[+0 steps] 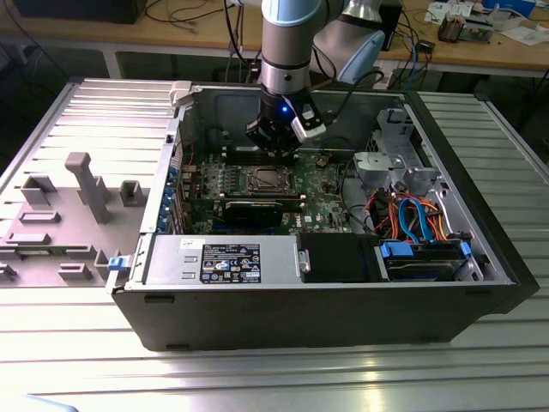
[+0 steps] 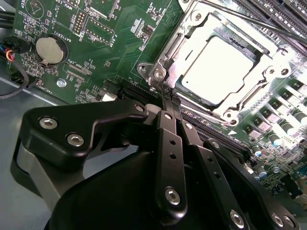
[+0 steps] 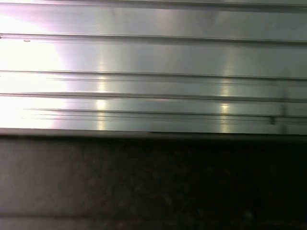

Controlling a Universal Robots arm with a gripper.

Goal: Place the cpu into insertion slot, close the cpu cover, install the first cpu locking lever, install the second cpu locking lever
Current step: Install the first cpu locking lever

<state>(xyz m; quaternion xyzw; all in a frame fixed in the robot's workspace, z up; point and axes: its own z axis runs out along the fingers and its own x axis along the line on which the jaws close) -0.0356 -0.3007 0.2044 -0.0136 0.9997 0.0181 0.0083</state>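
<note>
Chip [image 2: 221, 68], square with a plain silver-grey top, is sitting in the socket on the green board [image 2: 115, 33], with the thin metal frame [image 2: 184, 55] lying down around it. In the second wrist view the gripper [image 2: 169, 98] is showing its black fingers [image 2: 165, 124] pressed together, holding nothing, tips just beside the frame's corner. In the exterior view the arm [image 1: 287, 51] is hanging over the open computer case [image 1: 326, 309], which is resting on a ribbed metal table [image 1: 257, 378].

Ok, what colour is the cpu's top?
Plain silver-grey, glaring almost white; the cpu shows best in the second wrist view.
</note>
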